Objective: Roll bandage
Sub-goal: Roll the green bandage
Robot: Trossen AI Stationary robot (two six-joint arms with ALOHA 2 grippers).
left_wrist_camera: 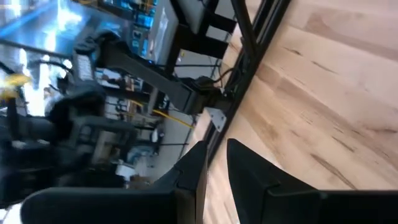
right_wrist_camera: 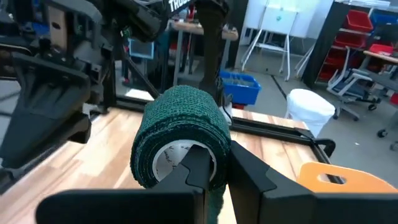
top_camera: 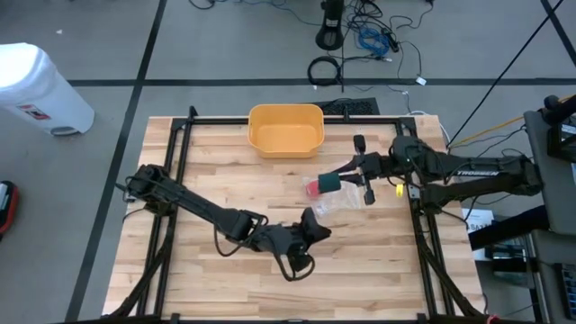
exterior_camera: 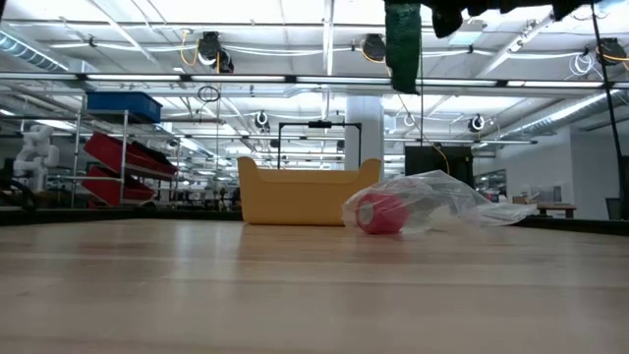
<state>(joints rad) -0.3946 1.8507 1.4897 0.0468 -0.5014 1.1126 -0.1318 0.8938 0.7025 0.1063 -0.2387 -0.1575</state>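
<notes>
Pale butcher-block planks [top_camera: 225, 171] fill the framed table, a workshop of racks and strip lights behind it. From where I stand, the right gripper [right_wrist_camera: 214, 163] is up off the surface over the table's right middle, its two dark fingers pinched on the rim of a dark green roll of crepe bandage [right_wrist_camera: 180, 134], a short tail hanging down from it. Just under and beside that roll lies a crumpled clear plastic bag [exterior_camera: 437, 202] with a red roll [exterior_camera: 378, 213] inside. Beyond sits a yellow plastic bin [top_camera: 285, 129]. The left gripper [top_camera: 313, 232] is up over the middle of the table, jaws nearly together on nothing I can see. I'd judge the rolling nearly done: next, the loose tail needs catching and winding snug.
</notes>
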